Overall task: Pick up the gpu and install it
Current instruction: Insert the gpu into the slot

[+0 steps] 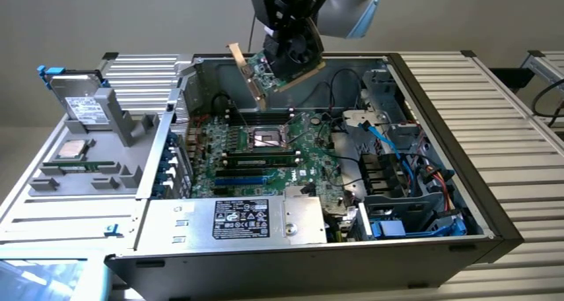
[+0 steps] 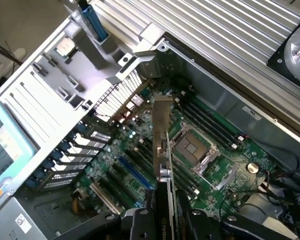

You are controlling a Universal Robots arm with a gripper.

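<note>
Green and flat, your small gpu card (image 1: 267, 78) with its tan end bracket (image 1: 247, 73) hangs tilted at the exterior view's upper centre, above the large green motherboard (image 1: 304, 159); your black claw (image 1: 289, 58) grips it, partly closed.

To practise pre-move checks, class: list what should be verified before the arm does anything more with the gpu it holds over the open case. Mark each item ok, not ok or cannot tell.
1. Grip: the gripper clamps the gpu: ok.
2. Clearance: the gpu hangs above the case, touching nothing: ok.
3. Attitude: the card is tilted, bracket end lowest: not ok.
4. The blue slot on the motherboard looks empty: ok.
5. Card lined up over a slot: cannot tell.
</note>
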